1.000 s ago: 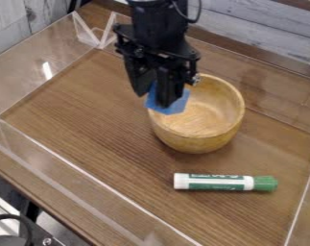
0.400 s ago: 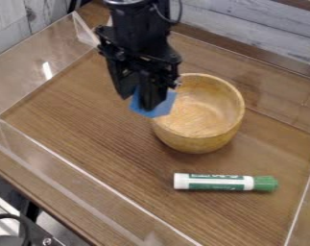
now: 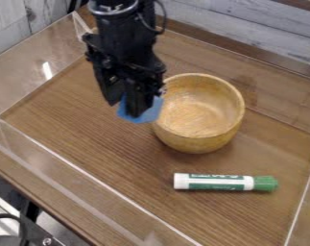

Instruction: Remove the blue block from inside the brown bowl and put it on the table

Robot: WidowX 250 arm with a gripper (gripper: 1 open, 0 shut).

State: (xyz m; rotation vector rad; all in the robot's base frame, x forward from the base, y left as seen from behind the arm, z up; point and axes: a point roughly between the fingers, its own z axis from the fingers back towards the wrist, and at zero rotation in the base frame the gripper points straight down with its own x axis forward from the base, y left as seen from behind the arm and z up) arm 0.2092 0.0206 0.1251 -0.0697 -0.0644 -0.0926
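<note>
Camera view: block clear of bowl

Gripper (image 3: 138, 104) pointing down, jaws clamped on blue block (image 3: 140, 113). Block hangs just outside left rim of brown bowl (image 3: 202, 115), above table (image 3: 81, 135). White-and-green marker (image 3: 224, 182) lies nearer the camera.

Even, soft daylight fills the scene, nothing harsh. The table (image 3: 81, 135) shows its wood grain clearly, with a pale sheen along the far left side. Glare streaks run along the clear walls (image 3: 67, 183), brightest at the near-left edge and the far corner. The bowl (image 3: 202, 115) glows pale inside and throws a faint, soft shadow at its base. The black gripper (image 3: 136, 108) reads as a dark mass, its detail lost. The picture is small and grainy, with fine edges slightly soft; the marker (image 3: 224, 182) has unreadable print.
</note>
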